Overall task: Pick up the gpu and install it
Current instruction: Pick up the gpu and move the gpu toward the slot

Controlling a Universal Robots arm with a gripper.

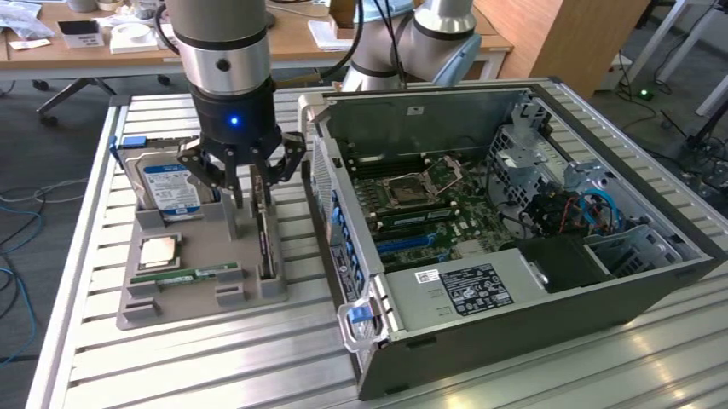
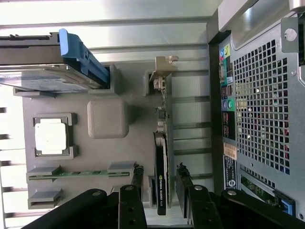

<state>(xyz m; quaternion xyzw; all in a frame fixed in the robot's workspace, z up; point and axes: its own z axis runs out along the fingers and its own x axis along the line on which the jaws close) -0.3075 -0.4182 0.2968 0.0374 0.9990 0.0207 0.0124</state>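
Ribbed aluminium desk (image 1: pixel 228 358) carries everything, with wooden furniture behind. On the exterior view's left a grey tray (image 1: pixel 182 302) holds 1 hard drive (image 1: pixel 170 183) standing at its far end, a CPU (image 1: pixel 157 251) lying flat, and a green memory stick (image 1: pixel 187 276) nearer the camera. Along the tray's side toward the case, the gpu (image 1: pixel 266 251) stands on edge in its slot. The gripper (image 1: pixel 264 200) hangs directly over the gpu; the wrist view shows the 2 fingers (image 2: pixel 183 179) apart, 1 on each side of the card, a gap on both sides, nothing clamped. On the exterior view's right the open case (image 1: pixel 546 307) lies on its side, its motherboard (image 1: pixel 432 204) exposed.
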